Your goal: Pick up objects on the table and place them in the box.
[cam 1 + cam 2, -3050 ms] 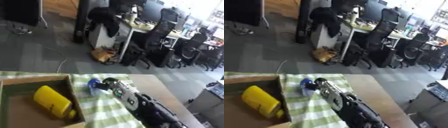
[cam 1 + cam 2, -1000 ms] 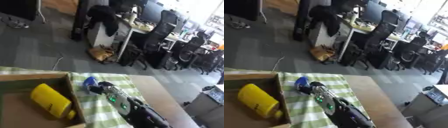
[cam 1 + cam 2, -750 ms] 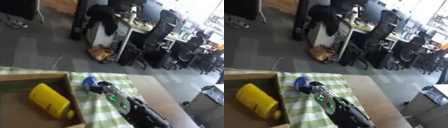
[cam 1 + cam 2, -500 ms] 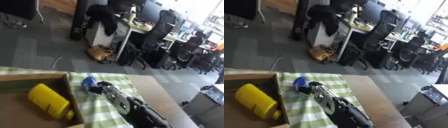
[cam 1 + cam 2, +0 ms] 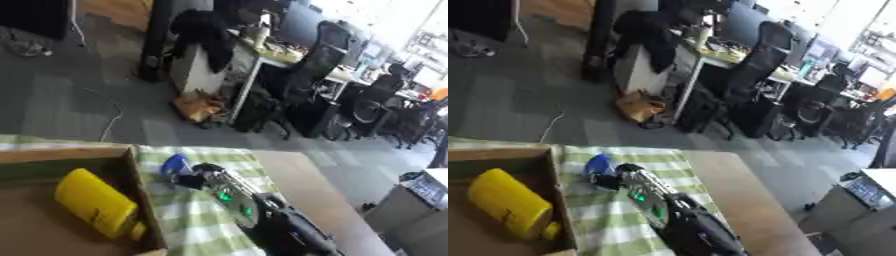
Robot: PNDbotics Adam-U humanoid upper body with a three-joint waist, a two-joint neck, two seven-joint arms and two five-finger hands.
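A small blue object (image 5: 174, 163), rounded and blurred, perhaps a cap or a cup, lay on the green-checked cloth right at the tips of the right hand (image 5: 194, 176). Left of the hand stood an open cardboard box (image 5: 141, 192), and a yellow bottle (image 5: 94, 203) lay slantwise on its side inside.

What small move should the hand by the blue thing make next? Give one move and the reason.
Probably close the right hand's fingers on the blue object. The right hand is at the blue object on the green checked cloth, just right of the box; its fingers are still open. The yellow bottle already lies inside.
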